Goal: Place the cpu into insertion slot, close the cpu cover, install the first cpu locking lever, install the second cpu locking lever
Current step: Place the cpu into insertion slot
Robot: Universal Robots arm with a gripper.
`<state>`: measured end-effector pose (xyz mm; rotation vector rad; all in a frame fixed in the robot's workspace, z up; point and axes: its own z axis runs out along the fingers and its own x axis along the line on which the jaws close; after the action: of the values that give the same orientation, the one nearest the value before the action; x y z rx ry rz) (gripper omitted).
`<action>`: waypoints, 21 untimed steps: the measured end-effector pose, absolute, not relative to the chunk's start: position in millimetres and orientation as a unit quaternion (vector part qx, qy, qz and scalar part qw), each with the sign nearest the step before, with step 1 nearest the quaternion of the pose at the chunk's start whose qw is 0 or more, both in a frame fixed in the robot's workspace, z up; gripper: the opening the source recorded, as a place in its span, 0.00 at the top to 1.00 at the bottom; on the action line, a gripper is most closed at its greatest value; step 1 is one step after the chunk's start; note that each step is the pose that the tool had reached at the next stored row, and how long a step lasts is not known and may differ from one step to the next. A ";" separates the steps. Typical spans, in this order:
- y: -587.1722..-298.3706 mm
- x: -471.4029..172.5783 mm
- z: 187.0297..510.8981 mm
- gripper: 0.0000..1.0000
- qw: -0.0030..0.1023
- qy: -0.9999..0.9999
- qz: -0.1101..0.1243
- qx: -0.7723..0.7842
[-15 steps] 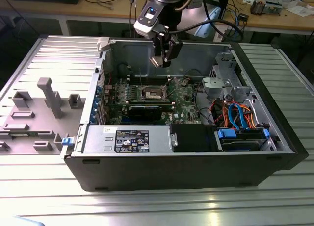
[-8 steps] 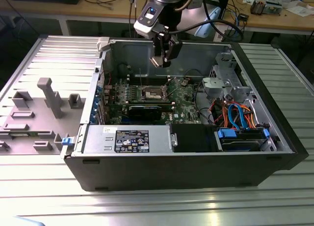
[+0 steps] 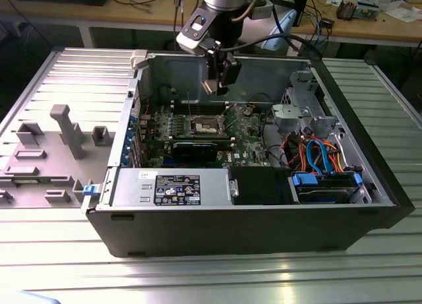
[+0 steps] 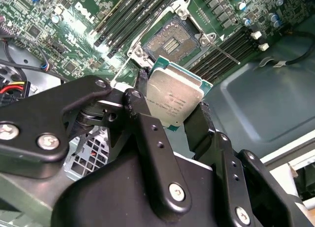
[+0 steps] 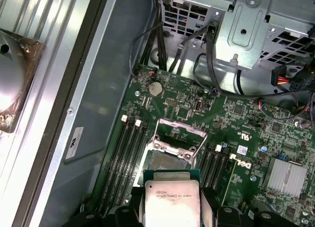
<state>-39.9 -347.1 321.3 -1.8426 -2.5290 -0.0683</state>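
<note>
The open computer case point(image 3: 250, 218) lay on its side on the ribbed surface point(image 3: 198, 277), so the green circuit board point(image 3: 254, 129) faced up for access. Above it hung the tool point(image 4: 172, 98), clenched on the cpu point(image 4: 174, 96) by two opposite edges, probably to keep its underside free. The cpu cover point(image 5: 178, 138) stood raised, baring the dark-centred, silver-rimmed insertion slot point(image 4: 172, 40) near below. The cpu, a silvery lid on a green base, was not yet seated.

Exterior view: I look down on the whole open case point(image 3: 231, 231) from well back. Both wrist views sit close above the board, sharing the insertion slot point(image 4: 172, 40) and the cpu point(image 5: 172, 205).
</note>
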 end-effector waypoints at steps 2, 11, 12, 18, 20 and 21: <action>-347.2 -39.8 320.7 0.46 0.006 -0.806 -0.022 -0.591; -347.2 -39.9 320.3 0.46 0.006 -0.801 -0.022 -0.598; -347.1 -39.9 320.0 0.46 0.006 -0.797 -0.022 -0.603; -347.2 -39.9 318.4 0.46 0.005 -0.774 -0.022 -0.632; -347.2 -39.9 318.2 0.46 0.005 -0.771 -0.022 -0.636; -347.2 -39.9 318.1 0.46 0.005 -0.771 -0.022 -0.637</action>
<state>-39.9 -347.2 318.1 -1.9935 -2.4142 -0.0687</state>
